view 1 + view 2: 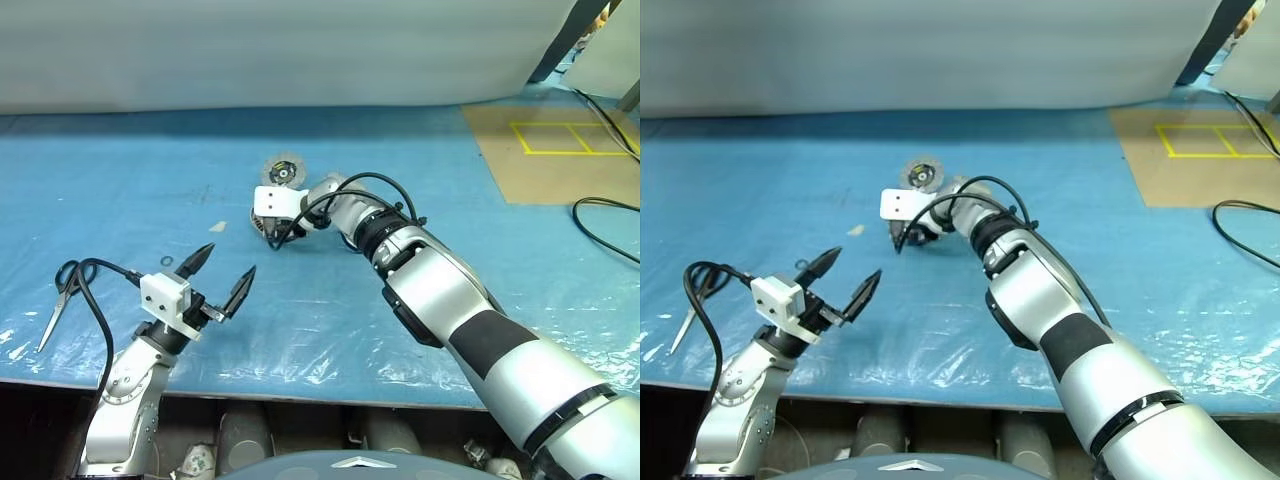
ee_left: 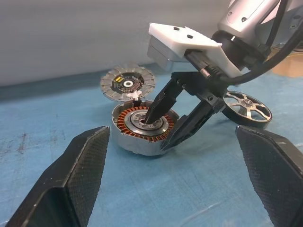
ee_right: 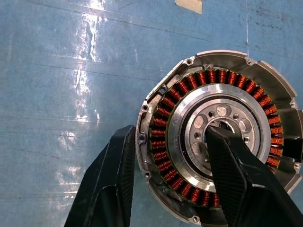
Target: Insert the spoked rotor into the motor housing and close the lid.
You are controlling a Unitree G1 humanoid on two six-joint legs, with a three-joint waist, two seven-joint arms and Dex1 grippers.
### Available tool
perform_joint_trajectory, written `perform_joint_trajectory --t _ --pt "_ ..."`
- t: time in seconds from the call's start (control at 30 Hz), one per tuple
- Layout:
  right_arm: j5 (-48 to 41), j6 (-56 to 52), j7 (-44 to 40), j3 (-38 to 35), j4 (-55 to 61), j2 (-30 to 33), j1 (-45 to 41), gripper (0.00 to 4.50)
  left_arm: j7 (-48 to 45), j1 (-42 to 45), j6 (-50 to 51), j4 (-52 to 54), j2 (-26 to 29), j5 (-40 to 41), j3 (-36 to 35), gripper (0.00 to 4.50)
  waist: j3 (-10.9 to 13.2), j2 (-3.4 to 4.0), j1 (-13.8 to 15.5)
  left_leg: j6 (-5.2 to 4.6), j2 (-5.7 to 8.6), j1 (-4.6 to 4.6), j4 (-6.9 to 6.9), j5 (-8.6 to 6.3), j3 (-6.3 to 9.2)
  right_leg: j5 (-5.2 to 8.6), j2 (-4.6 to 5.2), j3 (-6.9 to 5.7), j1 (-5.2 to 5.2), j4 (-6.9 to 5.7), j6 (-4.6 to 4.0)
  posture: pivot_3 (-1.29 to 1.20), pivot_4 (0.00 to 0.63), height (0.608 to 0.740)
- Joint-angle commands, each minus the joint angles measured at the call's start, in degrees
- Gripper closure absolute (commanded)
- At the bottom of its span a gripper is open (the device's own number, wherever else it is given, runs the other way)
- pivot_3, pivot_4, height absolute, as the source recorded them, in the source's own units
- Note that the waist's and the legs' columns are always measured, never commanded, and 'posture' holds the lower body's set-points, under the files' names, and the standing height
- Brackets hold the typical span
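Bench (image 1: 420,170) covered by blue sheeting under clear wrinkled plastic film. Motor housing (image 2: 142,127) is set near centre, windings up. Lid (image 2: 128,83) stands tilted just beside it at 12 o'clock, hub face up. Spoked rotor (image 2: 247,109) lies at the housing's 3 o'clock, apart. Scissors (image 1: 58,300) are seen far out at 8 o'clock. Small washer (image 1: 166,262) and tape scrap (image 1: 217,227) lie toward 9 o'clock.

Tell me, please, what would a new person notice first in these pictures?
First, the motor housing in the middle of the blue table, its copper windings bare, with the right tool straddling its wall, one finger in the centre and one outside. The lid stands just behind it, the spoked rotor beside it. The left tool hovers open, nearer the robot.
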State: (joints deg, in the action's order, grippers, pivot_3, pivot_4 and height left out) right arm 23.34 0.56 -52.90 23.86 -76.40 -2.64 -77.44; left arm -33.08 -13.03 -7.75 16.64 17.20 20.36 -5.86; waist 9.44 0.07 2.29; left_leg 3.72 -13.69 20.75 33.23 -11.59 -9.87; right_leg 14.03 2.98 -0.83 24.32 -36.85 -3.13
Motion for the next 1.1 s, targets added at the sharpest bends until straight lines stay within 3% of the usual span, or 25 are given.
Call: perform_joint_trajectory --t 0.03,0.23,0.43,0.57,0.87,1.1 --pt "-1.6 -1.3 -6.8 -1.4 0.5 -0.3 0.2 2.54 -0.6 0.4 -1.0 0.9 0.5 0.8 -0.7 0.00 0.0 0.00 0.0 0.00 0.00 0.01 0.00 0.00 -0.01 0.00 0.00 0.01 0.00 0.01 0.00 0.00 0.150 0.740" --pt "-3.0 -3.8 -17.8 -1.7 5.4 0.1 2.0 2.54 -1.3 0.2 -1.1 0.5 0.7 1.2 -1.1 0.00 0.0 0.00 0.0 -0.01 -0.01 0.07 -0.03 0.00 -0.03 0.00 0.00 -0.01 0.02 0.05 0.00 0.00 0.150 0.740" --pt "-2.3 -9.0 -25.7 2.7 20.9 2.3 11.6 2.54 -2.0 -0.6 -1.3 0.6 0.9 1.5 -1.3 0.00 0.0 -0.03 0.0 -0.02 -0.02 0.00 -0.03 0.00 -0.03 0.00 0.00 -0.02 -0.03 0.04 0.00 0.00 0.150 0.740" --pt "-1.3 -12.7 -26.5 6.0 32.3 4.9 18.4 2.54 -2.3 -1.7 -1.5 0.7 1.2 1.6 -1.9 0.00 -0.1 -0.05 0.0 -0.01 -0.01 -0.32 -0.09 0.00 -0.05 0.00 0.00 0.03 -0.25 0.04 0.00 0.00 0.150 0.740" --pt "-2.2 -19.3 -26.8 9.7 42.2 7.1 23.3 2.54 -2.4 -1.3 -1.2 0.5 1.2 1.5 -1.7 0.00 -0.1 -0.05 0.1 0.00 0.04 -1.02 -0.16 -0.02 -0.10 0.03 0.00 0.22 -0.86 0.12 0.03 0.00 0.150 0.740" --pt "-4.3 -20.8 -26.6 8.8 43.6 8.0 21.7 0.39 -2.5 -0.6 -1.0 0.1 1.4 1.6 -1.8 0.00 -0.1 -0.05 0.1 0.01 0.06 -1.01 -0.19 -0.02 -0.10 0.04 0.00 0.23 -0.88 0.18 0.04 0.00 0.150 0.740"
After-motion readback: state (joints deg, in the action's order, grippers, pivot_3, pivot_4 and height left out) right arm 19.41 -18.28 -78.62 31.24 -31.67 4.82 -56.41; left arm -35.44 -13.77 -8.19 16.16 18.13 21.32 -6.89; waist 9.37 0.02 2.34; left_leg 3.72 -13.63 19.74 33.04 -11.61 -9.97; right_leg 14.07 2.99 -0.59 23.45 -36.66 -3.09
